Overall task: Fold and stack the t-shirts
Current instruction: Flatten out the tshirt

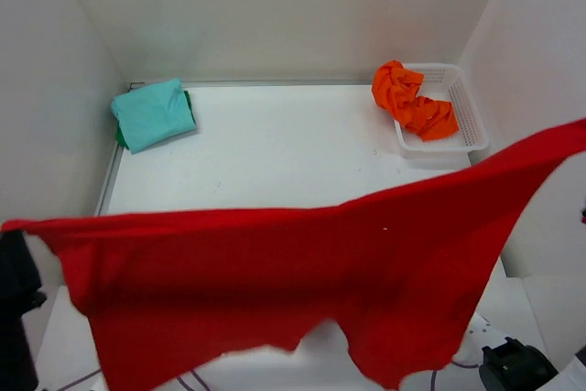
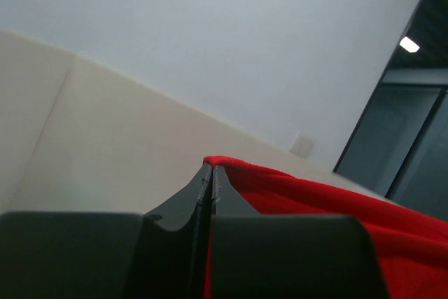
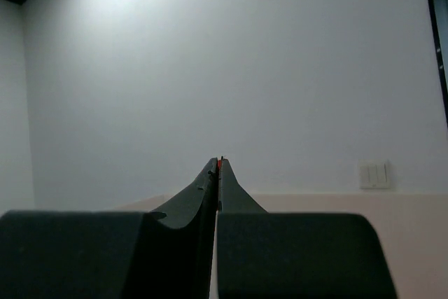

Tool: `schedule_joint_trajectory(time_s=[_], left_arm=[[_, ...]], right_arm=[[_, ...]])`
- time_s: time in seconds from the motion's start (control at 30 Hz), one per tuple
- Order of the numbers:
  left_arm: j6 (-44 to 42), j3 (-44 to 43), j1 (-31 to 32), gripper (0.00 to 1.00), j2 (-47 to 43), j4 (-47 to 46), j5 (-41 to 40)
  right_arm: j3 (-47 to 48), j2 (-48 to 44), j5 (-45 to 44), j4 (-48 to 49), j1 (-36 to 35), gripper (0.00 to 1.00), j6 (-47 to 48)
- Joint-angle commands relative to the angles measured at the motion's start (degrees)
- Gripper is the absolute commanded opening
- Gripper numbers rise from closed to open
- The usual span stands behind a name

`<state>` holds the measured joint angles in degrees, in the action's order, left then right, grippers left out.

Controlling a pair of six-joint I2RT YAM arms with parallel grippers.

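Cloth like the red t-shirt [image 1: 275, 290] looks light and limp, likely to sag and swing, so its top corners seem the best hold. It hangs spread in the air above the near edge of the tabletop [image 1: 275, 153]. The left end effector [image 2: 211, 173] is clamped on one end and the right end effector [image 3: 218, 166] on the other, where only a red sliver shows. The teal t-shirt [image 1: 154, 113] lies folded at the far left corner. The orange t-shirt [image 1: 412, 103] sits crumpled in the basket [image 1: 467, 112] at the far right corner. The red cloth hides the near tabletop, and a dark green edge [image 1: 187, 98] under the teal t-shirt is unclear.
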<state>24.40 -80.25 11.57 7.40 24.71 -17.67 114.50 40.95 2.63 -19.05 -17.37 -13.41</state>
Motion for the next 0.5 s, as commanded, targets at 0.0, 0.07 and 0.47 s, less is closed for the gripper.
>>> schedule_joint_trajectory(time_s=[0.0,0.07,0.47], left_arm=[[0.65,4.12,0.29,0.00,3.85,-0.19,-2.28],[0.65,5.00,0.29,0.00,5.16,-0.19,-2.98],[0.65,18.00,0.29,0.00,10.36,-3.70,-2.11]], right_arm=[[-4.54,4.49,-3.50,0.06,0.31,0.00,1.81],[-6.64,5.10,-3.51,0.59,0.31,0.00,2.33],[-28.26,8.09,-6.76,9.29,0.31,0.00,2.77]])
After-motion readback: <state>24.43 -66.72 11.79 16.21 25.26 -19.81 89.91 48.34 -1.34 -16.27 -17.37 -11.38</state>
